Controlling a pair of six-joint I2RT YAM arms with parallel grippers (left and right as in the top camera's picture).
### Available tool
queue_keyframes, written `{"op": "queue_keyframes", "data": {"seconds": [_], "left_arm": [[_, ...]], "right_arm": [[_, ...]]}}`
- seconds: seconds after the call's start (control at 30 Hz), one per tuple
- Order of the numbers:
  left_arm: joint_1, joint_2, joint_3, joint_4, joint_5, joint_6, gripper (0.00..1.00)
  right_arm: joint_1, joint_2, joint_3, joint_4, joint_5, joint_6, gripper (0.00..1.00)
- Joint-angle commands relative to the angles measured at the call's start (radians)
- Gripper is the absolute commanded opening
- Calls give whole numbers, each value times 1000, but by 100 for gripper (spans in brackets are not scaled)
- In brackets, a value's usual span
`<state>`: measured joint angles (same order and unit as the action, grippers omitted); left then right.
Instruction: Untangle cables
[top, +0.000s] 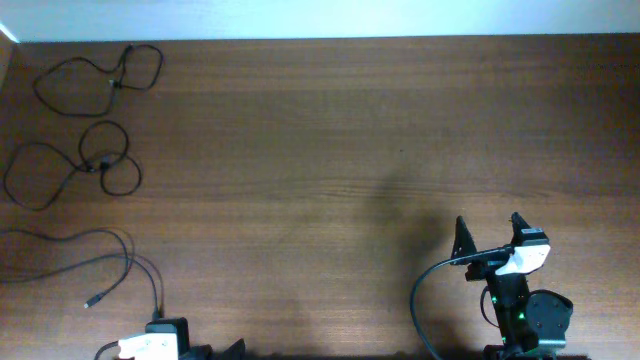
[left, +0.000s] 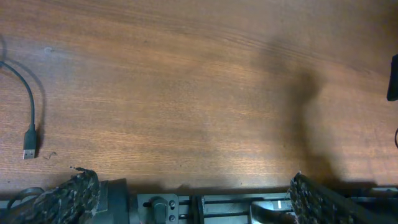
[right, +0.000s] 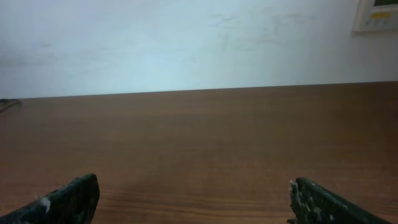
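Cables: you have three, lying apart along the table's left edge, from the far-left corner toward the near one.
Axis: two looped ones stretch left-right; the third bends toward the near edge, plug pointing there.
Cut off: the third cable's other end passes the overhead's left border.
Left gripper: your fingers wide apart, empty.
Right gripper: fingers wide apart, empty, near-right.
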<state>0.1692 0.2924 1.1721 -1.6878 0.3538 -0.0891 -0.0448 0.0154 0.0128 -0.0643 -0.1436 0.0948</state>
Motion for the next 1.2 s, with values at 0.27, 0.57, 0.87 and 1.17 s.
{"op": "queue_keyframes", "data": {"seconds": [0.27,0.57,0.87,1.17], "left_arm": [[-3,0,-3,0,-7,16,99],[-3,0,-3,0,-7,16,99],[-3,0,-3,0,-7,16,99],[-3,0,-3,0,-7,16,99]], "right_arm": [[5,-12,-7,-9,18,-144,98],[5,-12,-7,-10,23,-143,98],[5,-12,-7,-8,21,-139,98],[5,-12,-7,-7,24,-121,98]]}}
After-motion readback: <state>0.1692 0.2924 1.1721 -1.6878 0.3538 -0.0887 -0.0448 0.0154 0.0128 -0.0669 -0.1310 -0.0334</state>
